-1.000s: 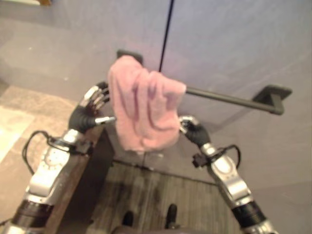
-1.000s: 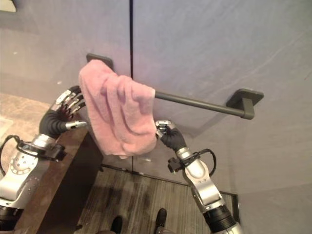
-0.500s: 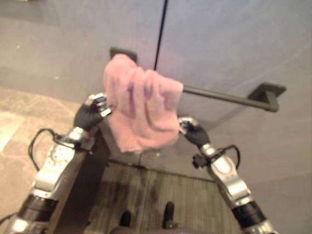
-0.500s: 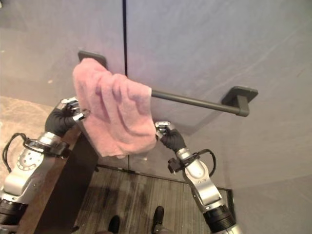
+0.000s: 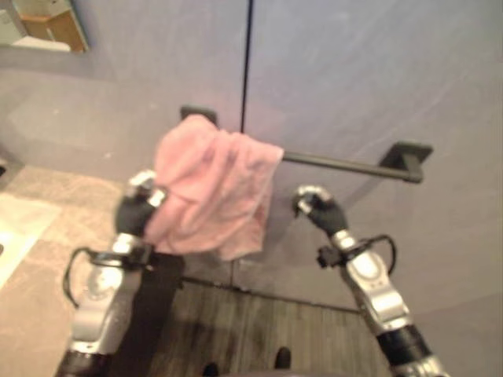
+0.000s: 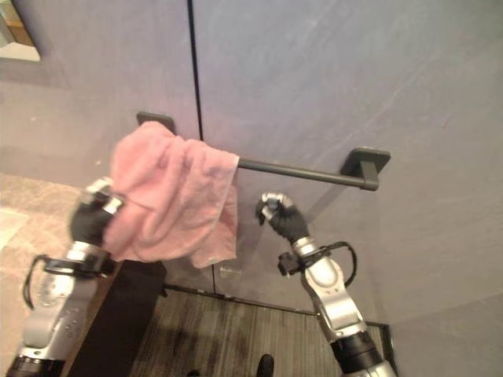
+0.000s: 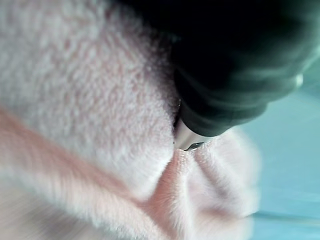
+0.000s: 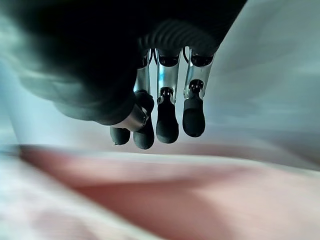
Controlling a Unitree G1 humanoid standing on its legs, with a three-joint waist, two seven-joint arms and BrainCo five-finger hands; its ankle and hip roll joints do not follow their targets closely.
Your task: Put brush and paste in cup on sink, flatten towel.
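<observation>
Pink towel (image 6: 173,196), bunched on the bar (image 6: 291,167), is pinched at 9 o'clock by the left hand (image 6: 93,214); right hand (image 6: 277,212), fingers curled on nothing, is seen apart at 3 o'clock.

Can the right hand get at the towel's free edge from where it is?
Probably yes. The right hand hangs beside the towel, apart from its edge, with bare wall between them.

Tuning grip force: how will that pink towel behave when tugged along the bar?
Probably floppy: the pink towel hangs bunched in soft folds over the bar. Likely light, and its fuzzy pile should grip the left hand, though it may slide unevenly.
</observation>
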